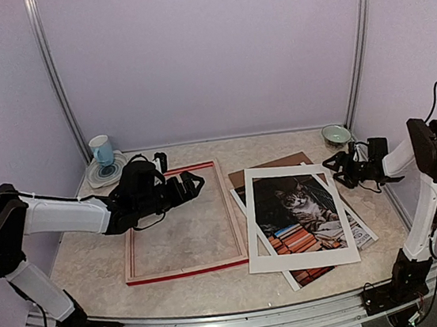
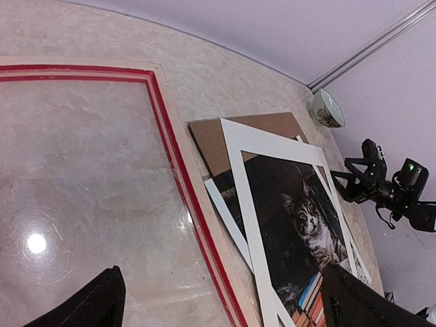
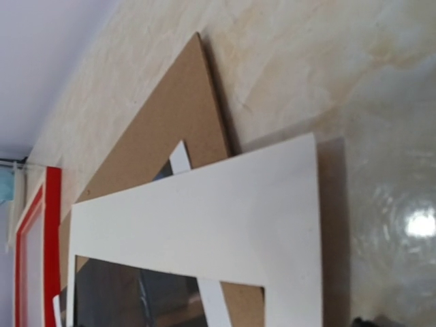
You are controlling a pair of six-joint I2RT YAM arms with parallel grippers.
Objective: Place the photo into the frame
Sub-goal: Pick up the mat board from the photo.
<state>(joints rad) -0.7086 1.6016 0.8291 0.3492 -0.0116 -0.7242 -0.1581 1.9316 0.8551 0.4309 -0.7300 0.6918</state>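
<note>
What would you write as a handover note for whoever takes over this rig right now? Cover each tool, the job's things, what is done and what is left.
Left tool: open, empty, above the red-faced pale-wood picture frame, which lies flat.
Right tool: open, empty, near the far right corner of the white cardboard mat.
Grey tabby cat photo print: right of the frame, under the mat, on the brown backing board.
Done: nothing placed yet.
Left: free the photo and lay it in the frame.
</note>
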